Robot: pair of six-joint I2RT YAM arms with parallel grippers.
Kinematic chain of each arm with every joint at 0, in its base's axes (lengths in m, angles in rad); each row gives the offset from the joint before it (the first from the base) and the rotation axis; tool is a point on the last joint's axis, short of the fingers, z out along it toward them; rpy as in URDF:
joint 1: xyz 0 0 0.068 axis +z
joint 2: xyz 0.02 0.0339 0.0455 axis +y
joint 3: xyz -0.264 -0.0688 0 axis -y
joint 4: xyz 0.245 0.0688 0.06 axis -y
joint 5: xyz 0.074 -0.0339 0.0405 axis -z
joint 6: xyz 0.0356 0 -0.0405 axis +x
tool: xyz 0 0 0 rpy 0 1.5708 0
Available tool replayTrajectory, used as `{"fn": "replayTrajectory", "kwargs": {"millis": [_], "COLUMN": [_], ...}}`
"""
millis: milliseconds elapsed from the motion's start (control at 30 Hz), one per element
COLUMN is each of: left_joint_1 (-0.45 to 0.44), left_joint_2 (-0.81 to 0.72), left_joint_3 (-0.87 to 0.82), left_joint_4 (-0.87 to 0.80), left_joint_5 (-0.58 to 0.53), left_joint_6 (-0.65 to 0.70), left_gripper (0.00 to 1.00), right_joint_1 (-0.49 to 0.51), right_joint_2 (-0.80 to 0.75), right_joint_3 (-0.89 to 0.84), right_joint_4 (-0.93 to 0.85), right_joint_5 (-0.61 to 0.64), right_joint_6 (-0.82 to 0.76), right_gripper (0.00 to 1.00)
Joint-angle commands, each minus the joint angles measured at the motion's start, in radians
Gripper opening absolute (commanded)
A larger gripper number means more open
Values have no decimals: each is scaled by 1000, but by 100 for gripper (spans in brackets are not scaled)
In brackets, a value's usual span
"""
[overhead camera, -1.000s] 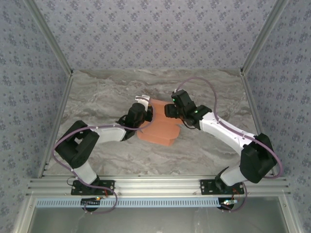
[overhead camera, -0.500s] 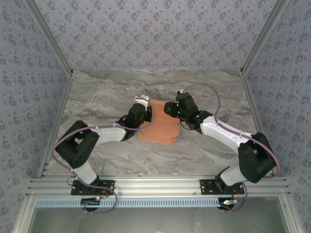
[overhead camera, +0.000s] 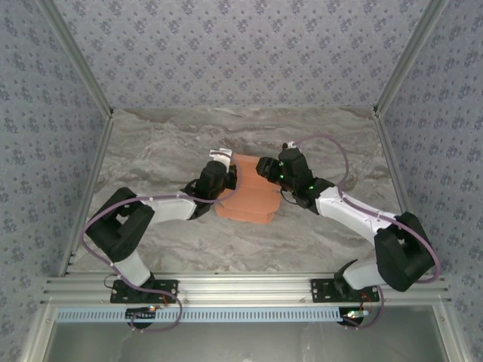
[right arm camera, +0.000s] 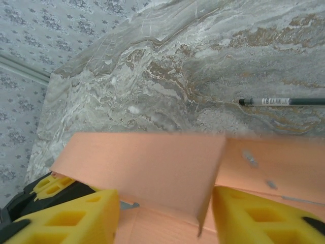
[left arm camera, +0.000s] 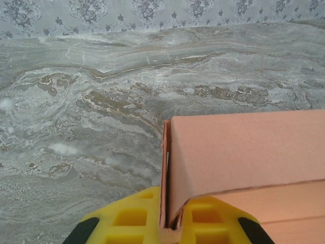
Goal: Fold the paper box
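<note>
So the paper box is sitting around the middle of the marble-look table in the overhead view, salmon-orange, partly folded, with both arms leaning in on it from either side. The left gripper is hanging on at the box's left edge. In its own wrist camera the left gripper is sitting at the bottom center, with the yellow fingers squeezing together on a thin upright edge of card, while the rest of the paper box is stretching off to the right of the frame. The right gripper is hovering at the box's upper right corner in the overhead shot. In the right wrist view the right gripper is holding its fingers fairly wide, with a raised flap of the paper box standing between them, and I honestly can't tell if they're pressing on it. A thin black stick is lying on the table at the right edge of that frame.
</note>
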Motion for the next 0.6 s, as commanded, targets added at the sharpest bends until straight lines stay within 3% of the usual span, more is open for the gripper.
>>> {"fn": "replayTrajectory", "kwargs": {"millis": [0,333,567], "left_joint_1": [-10,-6,-6], "left_joint_2": [-31,-41,-46], "left_joint_3": [25,48,44], "left_joint_4": [-13,-50,-53], "left_joint_5": [-23,-35,-26], "left_joint_6": [-15,-27,-33], "left_gripper": [3,3,3], "right_joint_1": [15,116,107], "right_joint_2": [-58,-189,-150], "right_joint_3": [-20,-144,-203], "right_joint_4": [-72,-282,-199], "right_joint_5": [62,240,212], "right_joint_6": [-39,-63,-41], "right_gripper": [59,65,68]}}
